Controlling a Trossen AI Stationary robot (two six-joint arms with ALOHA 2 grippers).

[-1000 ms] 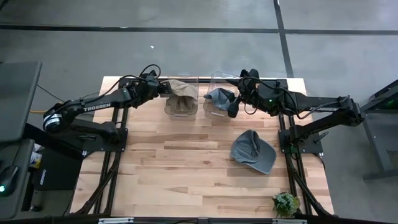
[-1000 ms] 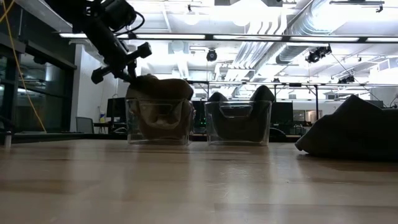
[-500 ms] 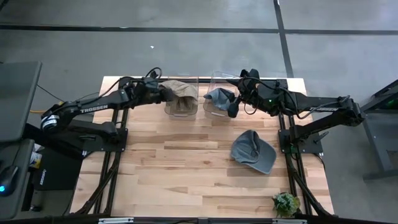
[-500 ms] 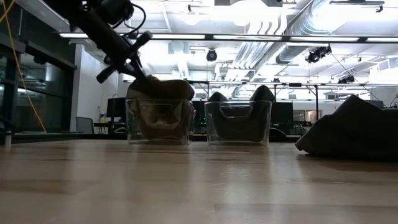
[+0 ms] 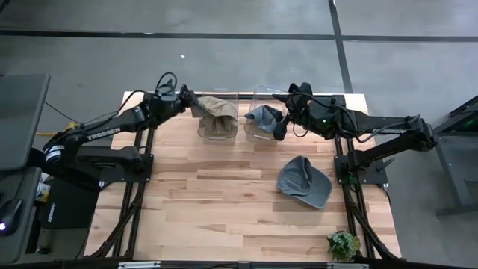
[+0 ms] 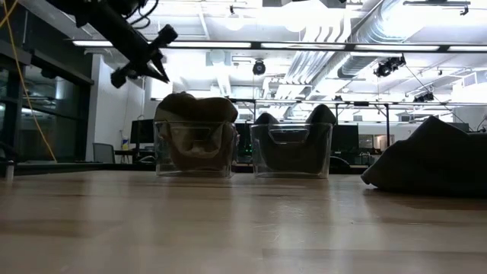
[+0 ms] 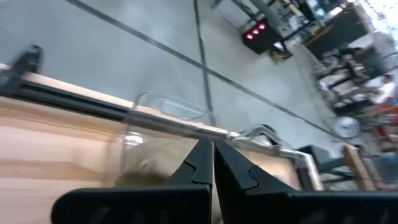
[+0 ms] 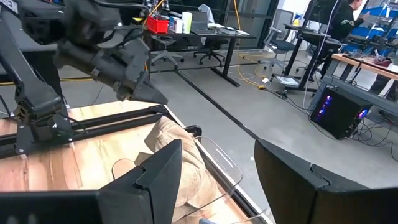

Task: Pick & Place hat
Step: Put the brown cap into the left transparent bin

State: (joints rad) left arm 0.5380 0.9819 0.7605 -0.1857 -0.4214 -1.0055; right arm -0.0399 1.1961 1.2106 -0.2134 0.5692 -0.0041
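A tan hat [image 5: 216, 113] sits bunched in the left clear bin [image 5: 203, 133], bulging above its rim [image 6: 194, 106]. My left gripper [image 5: 193, 102] is shut and hovers just off the hat's left side, clear above it in the low view [image 6: 162, 74]; its fingertips meet in the left wrist view [image 7: 208, 144]. A grey-blue hat [image 5: 261, 116] lies in the right clear bin [image 5: 254, 137]. My right gripper [image 5: 280, 131] is open over that bin's right side [image 8: 217, 149]. A second grey hat [image 5: 304, 181] rests on the table.
The two clear bins [image 6: 291, 148] stand side by side near the table's far edge. A small potted plant [image 5: 343, 244] sits at the near right corner. Bare wood [image 5: 209, 202] stretches across the middle and near left. Both arm bases flank the table.
My left gripper has lifted off the top of the tan hat and drawn back up and toward the table's left, staying shut. The hat stays in its bin. My right arm has kept still.
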